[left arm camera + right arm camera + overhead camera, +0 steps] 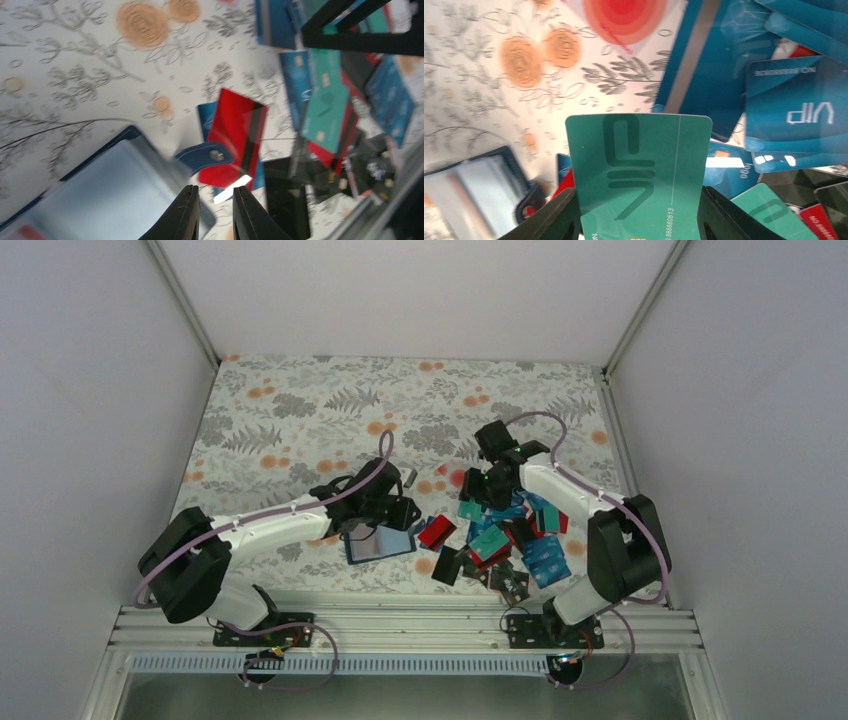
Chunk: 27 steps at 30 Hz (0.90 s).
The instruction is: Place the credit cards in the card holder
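The card holder [378, 545] lies open on the floral cloth, pale inside, navy rim, and its clasp tab [207, 155] points toward the cards. My left gripper [398, 512] hangs by its far right corner. Its fingertips [190, 200] stand a narrow gap apart with nothing pinched between them. The credit cards [512, 540] lie in a loose pile of teal, blue, red and black on the right. My right gripper [478, 490] is shut on a teal card [639, 150], gripped by its two long edges and held above the pile. The holder [474, 185] shows blurred to the left of that card.
A red card [235, 140] and a black card [282, 190] lie between holder and pile. The right arm's dark frame [360, 30] crosses the left wrist view's top right. White walls enclose the table. A metal rail [400, 625] runs along the near edge.
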Tool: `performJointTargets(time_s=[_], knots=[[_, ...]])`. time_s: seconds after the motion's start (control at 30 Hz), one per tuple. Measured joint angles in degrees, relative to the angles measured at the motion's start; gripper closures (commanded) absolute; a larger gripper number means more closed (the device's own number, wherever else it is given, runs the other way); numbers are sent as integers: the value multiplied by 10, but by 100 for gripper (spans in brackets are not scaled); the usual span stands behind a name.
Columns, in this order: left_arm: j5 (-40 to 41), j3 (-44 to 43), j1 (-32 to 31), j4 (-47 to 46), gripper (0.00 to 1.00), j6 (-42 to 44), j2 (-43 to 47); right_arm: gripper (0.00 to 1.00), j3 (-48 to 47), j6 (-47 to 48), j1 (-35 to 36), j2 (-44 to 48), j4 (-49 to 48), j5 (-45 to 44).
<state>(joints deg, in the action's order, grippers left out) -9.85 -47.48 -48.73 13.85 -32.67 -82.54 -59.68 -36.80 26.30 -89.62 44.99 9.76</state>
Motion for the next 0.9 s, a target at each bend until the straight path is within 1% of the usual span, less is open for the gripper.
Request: performJointTargets(time_s=[0.13, 0.23, 0.33, 0.53, 0.6, 0.63, 0.67, 0.77, 0.8, 0.83, 0.9], knots=[[-36, 0, 1, -52, 74, -19, -4, 47, -5, -3, 0, 20, -11, 33], [-63, -9, 1, -89, 72, -32, -26, 46, -7, -9, 0, 38, -24, 62], [-82, -23, 1, -116, 66, -42, -53, 46, -7, -14, 0, 51, -32, 86], [-103, -40, 1, -150, 65, -56, -79, 46, -7, -17, 0, 70, -38, 115], [-105, -45, 1, -156, 67, -58, -85, 46, -7, -17, 0, 74, -38, 120], [-106, -47, 1, -158, 71, -59, -88, 46, -7, -17, 0, 76, -38, 124], [-108, -49, 1, -160, 76, -59, -91, 46, -7, -17, 0, 77, -38, 127], [-110, -52, 1, -162, 94, -65, -96, 46, -7, -17, 0, 80, -40, 130], [-112, -53, 1, -165, 97, -66, -98, 45, -7, -17, 0, 80, -41, 130], [-113, -54, 1, -168, 97, -68, -99, 45, -7, -17, 0, 80, -42, 130], [-113, -56, 0, -171, 98, -72, -99, 41, -7, -17, 0, 81, -43, 130]])
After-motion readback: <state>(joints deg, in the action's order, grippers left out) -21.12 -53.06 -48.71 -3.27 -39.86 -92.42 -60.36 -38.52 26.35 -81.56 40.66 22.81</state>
